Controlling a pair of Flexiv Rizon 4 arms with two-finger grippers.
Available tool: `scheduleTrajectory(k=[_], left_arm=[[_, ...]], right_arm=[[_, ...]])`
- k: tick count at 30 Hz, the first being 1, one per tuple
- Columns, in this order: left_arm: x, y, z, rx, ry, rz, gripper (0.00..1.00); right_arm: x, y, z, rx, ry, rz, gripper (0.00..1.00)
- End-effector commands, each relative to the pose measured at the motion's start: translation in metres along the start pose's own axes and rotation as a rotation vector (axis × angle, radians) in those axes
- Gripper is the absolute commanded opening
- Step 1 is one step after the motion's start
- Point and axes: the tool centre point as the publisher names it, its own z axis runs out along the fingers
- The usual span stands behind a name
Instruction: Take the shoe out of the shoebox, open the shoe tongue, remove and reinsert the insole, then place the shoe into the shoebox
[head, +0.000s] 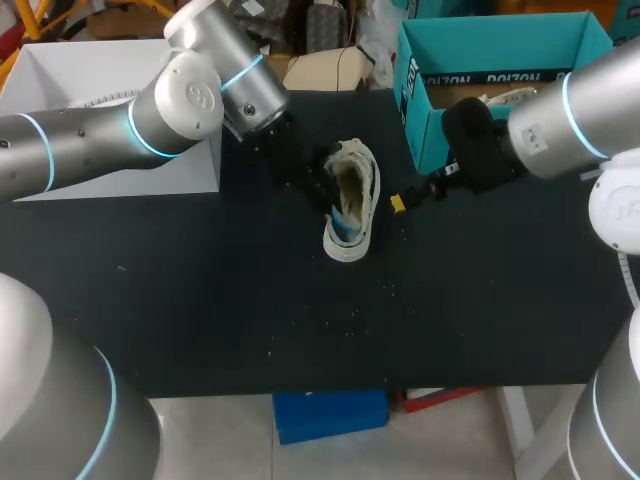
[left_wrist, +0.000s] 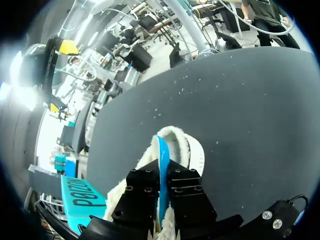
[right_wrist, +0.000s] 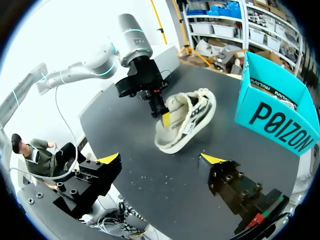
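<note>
- Left jaws were clenched on the blue insole (left_wrist: 160, 155), which stood on edge inside the shoe (head: 352, 200), mid-frame on the bench (head: 200, 300).
- Right jaws hung released between shoe and shoebox (head: 500, 45), upper right.
- Moving the insole slowly along the shoe, with the shoe steadied, seemed wisest.

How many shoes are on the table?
1. The shoe lies mid-table, and the left gripper pinches its blue insole. The box beside it may hide another shoe.

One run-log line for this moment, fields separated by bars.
shoe: on table, outside shoebox | left gripper: shut on insole | right gripper: open
</note>
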Motion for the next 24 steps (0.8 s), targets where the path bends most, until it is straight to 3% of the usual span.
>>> scheduleTrajectory(k=[1,10,13,18,23,24], left_arm=[[-0.007,0.005,0.005,-0.023,0.036,-0.006,0.0],[-0.007,0.006,0.024,-0.064,0.202,-0.02,0.0],[-0.003,0.004,0.033,-0.056,0.249,-0.026,0.15],[0.002,-0.004,0.035,-0.04,0.261,-0.04,0.19],[0.007,-0.018,0.025,-0.035,0.256,-0.048,0.46],[0.007,-0.023,0.02,-0.036,0.255,-0.047,0.6]], right_arm=[[0.0,0.001,0.0,0.002,-0.001,0.001,1.0],[0.0,0.001,0.0,0.002,-0.001,0.001,1.0],[0.0,0.001,0.0,0.002,-0.001,0.001,1.0],[0.0,0.001,0.0,0.002,-0.001,0.001,1.0],[0.0,0.001,0.0,0.002,-0.001,0.001,1.0],[0.0,0.001,0.0,0.002,-0.001,0.001,1.0]])
